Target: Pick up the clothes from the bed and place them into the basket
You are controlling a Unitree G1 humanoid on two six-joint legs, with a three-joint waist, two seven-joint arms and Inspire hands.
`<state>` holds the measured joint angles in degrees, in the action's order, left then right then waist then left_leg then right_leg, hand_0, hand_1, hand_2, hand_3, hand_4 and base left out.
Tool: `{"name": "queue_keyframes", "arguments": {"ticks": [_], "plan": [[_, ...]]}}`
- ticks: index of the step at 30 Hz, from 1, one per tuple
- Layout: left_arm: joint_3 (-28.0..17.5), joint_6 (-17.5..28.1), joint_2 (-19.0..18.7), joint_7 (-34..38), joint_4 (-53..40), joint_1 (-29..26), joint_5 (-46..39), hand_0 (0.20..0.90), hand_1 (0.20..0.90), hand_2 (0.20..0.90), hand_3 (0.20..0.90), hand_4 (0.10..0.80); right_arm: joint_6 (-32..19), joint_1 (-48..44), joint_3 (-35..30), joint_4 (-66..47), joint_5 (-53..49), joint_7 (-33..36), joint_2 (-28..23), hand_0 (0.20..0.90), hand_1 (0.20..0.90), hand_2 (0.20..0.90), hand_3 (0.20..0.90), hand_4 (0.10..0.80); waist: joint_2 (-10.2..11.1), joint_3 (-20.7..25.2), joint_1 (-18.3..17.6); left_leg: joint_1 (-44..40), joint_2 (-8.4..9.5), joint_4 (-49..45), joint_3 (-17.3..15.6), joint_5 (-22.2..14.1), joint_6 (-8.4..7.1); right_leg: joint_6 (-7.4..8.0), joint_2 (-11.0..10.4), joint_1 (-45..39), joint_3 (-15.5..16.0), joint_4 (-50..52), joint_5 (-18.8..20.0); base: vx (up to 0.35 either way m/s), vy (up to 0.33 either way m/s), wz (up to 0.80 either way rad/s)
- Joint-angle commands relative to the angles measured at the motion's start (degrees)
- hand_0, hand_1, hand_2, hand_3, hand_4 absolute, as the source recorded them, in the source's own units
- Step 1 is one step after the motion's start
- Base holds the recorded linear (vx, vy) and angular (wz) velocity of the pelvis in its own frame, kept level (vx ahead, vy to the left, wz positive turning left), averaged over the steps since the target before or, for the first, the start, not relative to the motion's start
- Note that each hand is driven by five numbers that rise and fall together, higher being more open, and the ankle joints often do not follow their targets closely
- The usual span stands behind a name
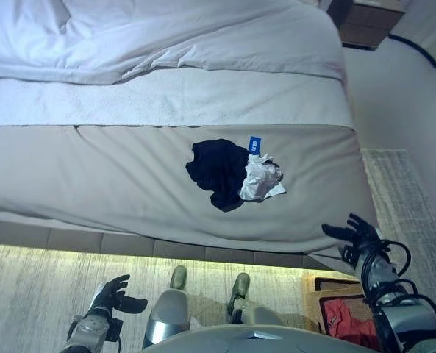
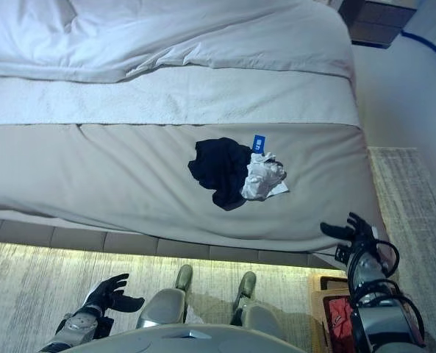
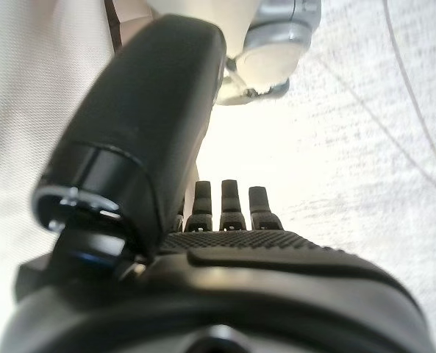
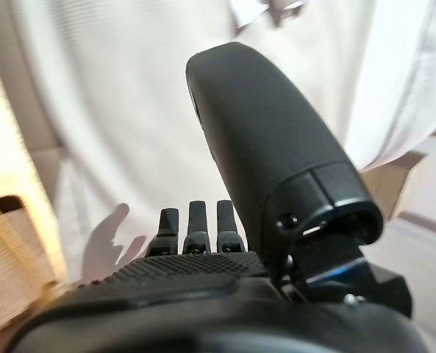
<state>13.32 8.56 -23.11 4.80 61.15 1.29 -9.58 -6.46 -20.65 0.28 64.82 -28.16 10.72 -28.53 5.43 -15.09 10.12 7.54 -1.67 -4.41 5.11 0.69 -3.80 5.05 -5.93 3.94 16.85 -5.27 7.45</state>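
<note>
A dark navy garment (image 1: 218, 170) and a crumpled white garment (image 1: 260, 179) with a blue tag lie together on the grey bed (image 1: 129, 176) near its front edge. A wicker basket (image 1: 329, 288) with a red garment (image 1: 348, 320) in it stands on the floor at the lower right. My right hand (image 1: 355, 237) is open and empty, raised at the bed's front right corner above the basket, apart from the clothes. My left hand (image 1: 116, 294) is open and empty, low over the rug at the lower left.
A white duvet covers the far part of the bed. A wooden nightstand (image 1: 368, 22) stands at the top right. A pale rug (image 1: 34, 294) lies in front of the bed and along its right side.
</note>
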Motion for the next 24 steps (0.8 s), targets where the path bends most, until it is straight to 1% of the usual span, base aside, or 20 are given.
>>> {"name": "queue_keyframes", "arguments": {"ticks": [1, 2, 4, 7, 10, 11, 12, 13, 15, 17, 21, 22, 23, 24], "plan": [[-0.6, 3.7, -0.9, 1.3, -1.2, -1.2, -0.3, 0.900, 0.900, 0.900, 0.900, 0.800, -5.2, -5.1, -0.3, -4.5, -3.0, 1.4, -6.8, 0.900, 0.900, 0.900, 0.900, 0.800, -3.7, -1.9, 3.2, 4.1, -2.17, 0.4, -7.3, 2.1, -0.16, -0.37, -0.7, 2.3, 0.6, 10.0, -6.9, -0.003, -0.107, 0.22], [-0.8, 4.2, -1.0, 1.0, -1.4, -1.2, 0.1, 0.900, 0.900, 0.900, 0.900, 0.800, -5.9, -6.4, -0.5, -4.7, -4.1, 1.1, -7.5, 0.900, 0.900, 0.900, 0.900, 0.800, -4.1, -3.2, 3.6, 6.7, -2.39, -2.0, -7.4, 2.3, -0.74, -1.06, -1.0, 3.7, 1.5, 11.4, -7.2, 0.022, -0.101, 0.25], [-0.9, 4.5, -1.1, 0.9, -1.3, -1.1, 0.5, 0.900, 0.900, 0.900, 0.900, 0.800, -7.6, -7.8, -0.4, -4.6, -5.9, -0.2, -8.1, 0.900, 0.900, 0.900, 0.900, 0.800, -4.8, -4.4, 3.9, 9.3, -2.69, -4.7, -7.8, 2.1, -1.31, -1.69, -1.2, 5.4, 2.4, 13.5, -8.0, 0.050, -0.083, 0.41], [-1.1, 7.1, -2.1, 0.5, -0.5, -0.6, 1.0, 0.900, 0.900, 0.900, 0.900, 0.800, -8.6, -13.1, 0.9, -4.2, -7.9, -0.8, -9.6, 0.900, 0.900, 0.900, 0.900, 0.800, -5.8, -6.0, 5.0, 13.1, -2.23, -5.9, -5.7, 2.7, -0.64, -2.93, -1.0, 11.1, 3.2, 18.1, -8.9, 0.034, -0.042, 0.26], [-0.7, 8.3, -2.2, 0.8, -0.4, -0.2, 0.9, 0.900, 0.900, 0.900, 0.900, 0.800, -9.4, -15.8, 1.5, -3.9, -8.7, -1.3, -10.6, 0.900, 0.900, 0.900, 0.900, 0.800, -6.7, -6.5, 5.5, 15.2, -1.81, -6.8, -4.6, 3.1, -0.52, -3.45, -1.2, 14.4, 3.3, 20.9, -9.3, 0.062, 0.010, 0.09], [-0.7, 8.7, -2.1, 1.1, -0.6, -0.3, 0.0, 0.900, 0.900, 0.900, 0.900, 0.800, -9.0, -18.5, 2.1, -3.9, -9.2, -0.9, -11.9, 0.900, 0.900, 0.900, 0.900, 0.800, -7.5, -7.0, 5.9, 17.4, -1.36, -8.1, -3.9, 3.2, -0.44, -3.65, -1.7, 16.8, 3.5, 22.8, -9.5, 0.045, 0.031, 0.09], [-0.8, 8.7, -2.2, 1.2, -0.8, -0.3, -0.6, 0.900, 0.900, 0.900, 0.900, 0.800, -9.1, -19.9, 2.4, -4.0, -9.5, -1.0, -12.4, 0.900, 0.900, 0.900, 0.900, 0.800, -7.8, -7.4, 6.0, 18.5, -1.12, -8.9, -3.8, 3.1, -0.31, -3.64, -2.1, 18.2, 3.5, 24.0, -9.6, 0.125, 0.012, 0.13], [-0.9, 8.8, -2.2, 1.1, -0.8, -0.2, -0.9, 0.900, 0.900, 0.900, 0.900, 0.800, -9.3, -20.8, 2.5, -4.0, -9.5, -1.6, -12.7, 0.900, 0.900, 0.900, 0.900, 0.800, -8.0, -7.3, 6.0, 18.5, -0.99, -9.3, -3.2, 1.6, -0.58, -2.95, -2.0, 18.7, 2.6, 25.0, -11.1, 0.106, 0.017, 0.24], [-1.2, 9.6, -2.3, 0.8, -0.5, -0.2, -1.5, 0.900, 0.900, 0.900, 0.900, 0.800, -9.3, -24.5, 3.8, -4.2, -8.6, -3.6, -13.6, 0.900, 0.900, 0.900, 0.900, 0.800, -8.9, -8.3, 6.2, 21.7, -0.48, -11.4, -2.9, 1.5, -0.18, -2.88, -2.7, 22.3, 2.3, 28.1, -11.6, 0.048, 0.026, 0.20], [-1.5, 9.5, -2.5, 0.7, -0.3, -0.1, -2.2, 0.900, 0.900, 0.900, 0.900, 0.800, -8.6, -26.7, 4.9, -4.1, -8.5, -5.1, -14.0, 0.900, 0.900, 0.900, 0.900, 0.800, -9.3, -8.5, 6.3, 23.3, -0.47, -12.3, -2.9, 1.6, -0.02, -2.87, -3.0, 24.1, 2.0, 29.7, -12.0, 0.010, 0.028, 0.06], [-2.4, 10.1, -2.8, -0.6, 0.9, -0.6, -2.9, 0.900, 0.900, 0.900, 0.900, 0.800, -5.5, -30.9, 7.5, -2.8, -9.9, -7.6, -13.8, 0.900, 0.900, 0.900, 0.900, 0.800, -10.3, -9.4, 6.5, 26.1, -0.55, -13.1, -2.7, 2.1, 0.09, -3.09, -3.0, 26.9, 1.6, 32.0, -12.8, 0.001, 0.006, 0.01], [-2.7, 10.5, -2.9, -1.3, 1.7, -0.7, -3.2, 0.900, 0.900, 0.900, 0.900, 0.800, -2.0, -31.4, 7.7, -1.3, -9.9, -7.3, -13.5, 0.900, 0.900, 0.900, 0.900, 0.800, -10.4, -9.5, 6.5, 26.4, -0.65, -13.1, -2.8, 2.2, 0.09, -3.09, -2.9, 27.2, 1.6, 32.0, -12.9, 0.000, 0.000, 0.00], [-2.8, 10.6, -2.9, -1.5, 1.9, -0.7, -3.1, 0.900, 0.900, 0.900, 0.900, 0.800, -1.6, -31.9, 8.1, -0.5, -9.5, -7.9, -13.2, 0.900, 0.900, 0.900, 0.900, 0.800, -10.5, -9.5, 6.5, 26.3, -0.75, -12.8, -2.8, 2.3, 0.16, -3.17, -2.8, 27.3, 1.6, 32.0, -13.0, -0.016, 0.020, -0.04], [-2.7, 10.6, -3.1, -1.6, 2.0, -0.9, -3.0, 0.900, 0.900, 0.900, 0.900, 0.800, -1.4, -32.5, 8.8, 0.3, -9.2, -8.5, -12.9, 0.832, 0.832, 0.832, 0.820, 0.720, -10.5, -9.4, 6.7, 26.3, -0.93, -12.6, -2.9, 2.4, 0.20, -3.21, -2.8, 27.2, 1.8, 32.0, -13.1, -0.009, 0.006, -0.03]]}}
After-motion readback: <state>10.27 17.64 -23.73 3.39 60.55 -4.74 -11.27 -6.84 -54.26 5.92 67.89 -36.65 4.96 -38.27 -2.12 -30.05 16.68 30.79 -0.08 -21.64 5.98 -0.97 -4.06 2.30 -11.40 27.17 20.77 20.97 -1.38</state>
